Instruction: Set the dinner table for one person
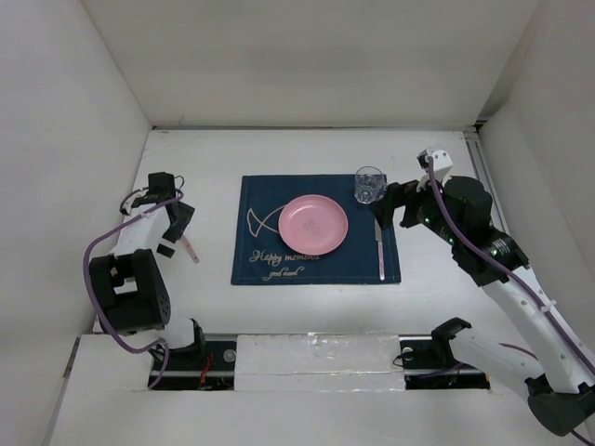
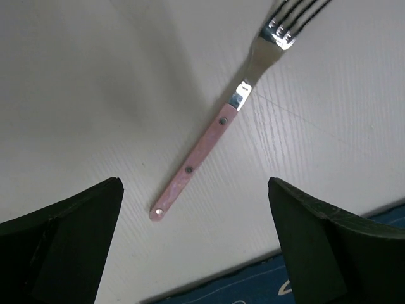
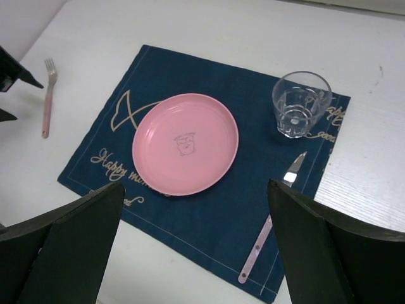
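On the white dinner table (image 1: 446,279) lies a navy placemat (image 1: 265,218) with a pink plate (image 1: 313,225) in its middle, a clear glass (image 1: 369,184) at its far right corner and a pink-handled knife (image 1: 380,249) along its right edge. A pink-handled fork (image 1: 190,247) lies on the bare table left of the mat. My left gripper (image 1: 175,226) hangs open just above the fork (image 2: 218,130), holding nothing. My right gripper (image 1: 389,212) is open and empty above the knife (image 3: 271,221), near the glass (image 3: 302,103).
White walls close in the table at the back and both sides. The mat's edge (image 2: 253,285) lies just beside the left gripper. The plate (image 3: 185,143) and placemat (image 3: 240,209) fill the right wrist view.
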Robot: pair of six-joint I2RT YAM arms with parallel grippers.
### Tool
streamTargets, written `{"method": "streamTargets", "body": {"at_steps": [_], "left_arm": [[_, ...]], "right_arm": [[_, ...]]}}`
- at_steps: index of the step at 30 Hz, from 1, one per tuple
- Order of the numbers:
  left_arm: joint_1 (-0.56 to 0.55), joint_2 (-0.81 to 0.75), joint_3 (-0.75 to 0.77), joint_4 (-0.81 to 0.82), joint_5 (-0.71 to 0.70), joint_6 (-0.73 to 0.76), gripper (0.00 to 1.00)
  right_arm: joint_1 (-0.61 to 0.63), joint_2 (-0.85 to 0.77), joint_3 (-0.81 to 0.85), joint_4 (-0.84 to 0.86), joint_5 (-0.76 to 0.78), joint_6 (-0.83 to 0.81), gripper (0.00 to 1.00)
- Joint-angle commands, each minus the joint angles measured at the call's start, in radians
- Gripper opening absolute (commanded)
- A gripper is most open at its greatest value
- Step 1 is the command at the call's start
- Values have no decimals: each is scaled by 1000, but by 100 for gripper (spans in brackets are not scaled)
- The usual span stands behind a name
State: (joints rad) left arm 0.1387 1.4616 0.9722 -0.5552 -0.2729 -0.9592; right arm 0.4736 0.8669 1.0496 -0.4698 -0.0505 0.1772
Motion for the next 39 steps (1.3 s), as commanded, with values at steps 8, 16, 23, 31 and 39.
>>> {"method": "streamTargets", "body": {"at_steps": [8,16,23,31,39], "left_arm": [[33,210,-7,101,87,66,73],[33,338,-16,124,176,76,9],[-37,214,78,22,-36,53,0],[-333,91,270,-3,151,378,0],[-426,102,206,-23,268,536,0]], "right_arm": [[28,18,12,123,-78,4,100],[28,18,12,123,-78,4,100],[28,18,12,123,-78,4,100],[28,9,-22,143,-69,13,100],[28,27,-22,134,-49,2,100]]}}
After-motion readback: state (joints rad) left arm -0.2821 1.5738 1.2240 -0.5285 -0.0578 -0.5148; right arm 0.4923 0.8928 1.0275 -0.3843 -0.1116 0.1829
